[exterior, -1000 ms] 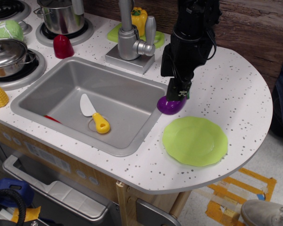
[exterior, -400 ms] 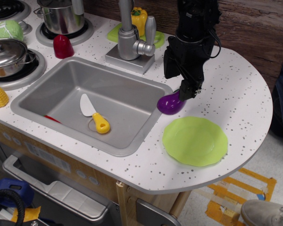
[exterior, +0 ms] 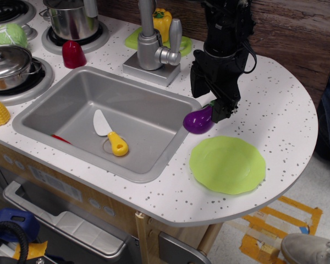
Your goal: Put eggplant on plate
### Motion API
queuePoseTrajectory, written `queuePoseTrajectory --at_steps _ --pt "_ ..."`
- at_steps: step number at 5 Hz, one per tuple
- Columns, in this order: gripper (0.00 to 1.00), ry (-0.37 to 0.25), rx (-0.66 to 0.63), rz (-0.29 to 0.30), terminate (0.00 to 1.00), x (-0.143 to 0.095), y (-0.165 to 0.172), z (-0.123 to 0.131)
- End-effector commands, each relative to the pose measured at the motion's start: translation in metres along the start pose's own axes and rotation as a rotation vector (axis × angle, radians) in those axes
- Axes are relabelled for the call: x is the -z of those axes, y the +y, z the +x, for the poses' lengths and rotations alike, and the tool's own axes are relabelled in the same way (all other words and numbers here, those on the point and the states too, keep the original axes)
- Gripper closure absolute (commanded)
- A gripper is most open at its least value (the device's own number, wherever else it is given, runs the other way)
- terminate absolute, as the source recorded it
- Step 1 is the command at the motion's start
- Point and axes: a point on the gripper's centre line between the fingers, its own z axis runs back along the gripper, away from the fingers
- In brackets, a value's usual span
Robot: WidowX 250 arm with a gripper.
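Observation:
The purple eggplant point(exterior: 197, 121) lies tilted at the sink's right rim, its green stem end pointing up and right. My black gripper point(exterior: 218, 111) comes down from above and is shut on that stem end. The eggplant's body sits low over the speckled counter, and I cannot tell whether it touches it. The light-green plate point(exterior: 227, 164) lies flat on the counter in front of and to the right of the eggplant. It has nothing on it.
The steel sink point(exterior: 49, 107) on the left holds a toy knife point(exterior: 110, 135). The faucet point(exterior: 152, 47) stands behind it. A yellow pepper point(exterior: 163, 20) sits on a smaller green plate at the back. Pots, a cabbage point(exterior: 10, 35) and a red cup point(exterior: 73, 54) are on the stove side.
My gripper has shifted to the right and slightly down. The eggplant's stem end now shows next to the fingers. Its body has stayed in nearly the same spot.

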Motion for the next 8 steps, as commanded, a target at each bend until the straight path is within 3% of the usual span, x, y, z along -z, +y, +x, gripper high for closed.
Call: queuePoseTrajectory --at_steps 1,6,7,8 --pt "0.00 -0.046 -0.033 0.004 0.00 0.000 0.008 -0.003" --pt "0.00 -0.109 -0.077 -0.013 0.00 0.026 0.010 -0.012" --pt "1.00 -0.093 -0.077 -0.017 0.00 0.023 0.011 -0.011" --pt "1.00 -0.078 -0.057 -0.033 0.00 0.017 0.015 -0.010"
